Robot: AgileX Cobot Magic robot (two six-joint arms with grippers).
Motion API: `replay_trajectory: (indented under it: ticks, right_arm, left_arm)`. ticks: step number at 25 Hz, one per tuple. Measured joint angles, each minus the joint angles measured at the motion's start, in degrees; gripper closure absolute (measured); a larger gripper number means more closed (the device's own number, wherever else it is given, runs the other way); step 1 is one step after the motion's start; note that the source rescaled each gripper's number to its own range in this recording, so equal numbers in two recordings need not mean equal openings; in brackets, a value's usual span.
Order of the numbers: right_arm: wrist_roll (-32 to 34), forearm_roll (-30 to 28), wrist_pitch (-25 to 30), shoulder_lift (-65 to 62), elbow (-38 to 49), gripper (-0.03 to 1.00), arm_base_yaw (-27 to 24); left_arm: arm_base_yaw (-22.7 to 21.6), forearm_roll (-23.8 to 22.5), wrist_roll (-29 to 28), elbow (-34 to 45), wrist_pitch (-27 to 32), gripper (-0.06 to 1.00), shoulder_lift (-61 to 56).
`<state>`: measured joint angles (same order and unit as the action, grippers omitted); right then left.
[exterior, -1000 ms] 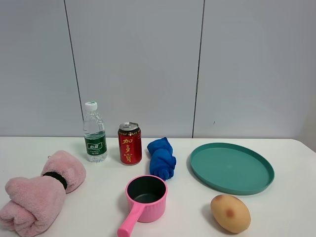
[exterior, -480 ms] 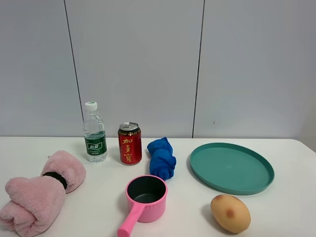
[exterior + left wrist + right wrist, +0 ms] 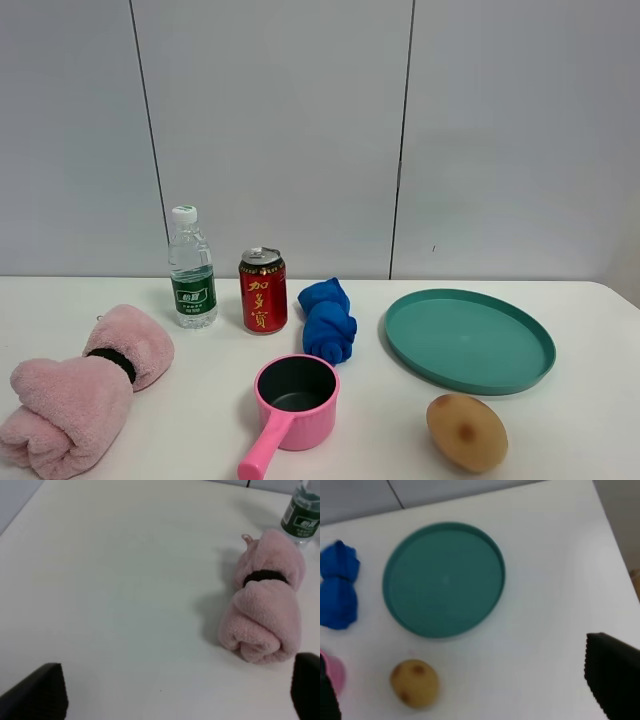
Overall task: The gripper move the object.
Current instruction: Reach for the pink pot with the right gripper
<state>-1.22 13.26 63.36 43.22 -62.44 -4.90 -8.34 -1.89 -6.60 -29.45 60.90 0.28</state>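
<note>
The pink toy saucepan (image 3: 297,394) stands on the white table at front centre, dark inside, with its handle (image 3: 262,450) pointing toward the front edge. Only a sliver of it (image 3: 334,674) shows in the right wrist view. Neither gripper shows in the exterior high view. My left gripper (image 3: 175,680) is open and empty, its black fingertips (image 3: 42,692) wide apart above bare table near the rolled pink towel (image 3: 265,617). My right gripper (image 3: 460,665) is open and empty, its fingers (image 3: 615,680) wide apart, above the table near the potato (image 3: 414,684) and the green plate (image 3: 444,579).
A rolled pink towel (image 3: 80,390) lies at the front left. A water bottle (image 3: 192,270), a red can (image 3: 263,292) and a blue cloth (image 3: 328,320) stand behind the pan. A green plate (image 3: 468,340) and a potato (image 3: 466,432) are at the right.
The potato looks slightly darker, as if shaded. Nothing else on the table has visibly moved.
</note>
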Motion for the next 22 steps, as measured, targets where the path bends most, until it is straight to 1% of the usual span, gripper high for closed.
replay_trajectory:
  ticks: [3, 7, 8, 10, 15, 19, 22]
  right_arm:
    - [-0.5, 2.8, 1.8, 7.2, -7.5, -0.03, 0.0]
    - [-2.0, 6.2, 4.7, 17.5, -15.0, -0.03, 0.0]
    - [-2.3, 7.5, 5.6, 22.3, -17.6, -0.03, 0.0]
    - [-2.9, 8.2, 6.0, 26.9, -20.0, -0.02, 0.1]
    - [-5.9, 8.4, 5.6, 34.9, -23.7, -0.02, 0.1]
    - [-7.8, 8.5, 4.9, 40.5, -24.2, -0.02, 0.1]
    - [-11.2, 8.6, 4.4, 44.2, -24.2, -0.02, 0.5]
  left_arm:
    - [0.0, 0.0, 0.0, 0.0, 0.0, -0.06, 0.0]
    - [0.0, 0.0, 0.0, 0.0, 0.0, -0.06, 0.0]
    - [0.0, 0.0, 0.0, 0.0, 0.0, -0.06, 0.0]
    - [0.0, 0.0, 0.0, 0.0, 0.0, -0.06, 0.0]
    - [0.0, 0.0, 0.0, 0.0, 0.0, -0.06, 0.0]
    - [0.0, 0.0, 0.0, 0.0, 0.0, -0.06, 0.0]
    - [0.0, 0.0, 0.0, 0.0, 0.0, -0.06, 0.0]
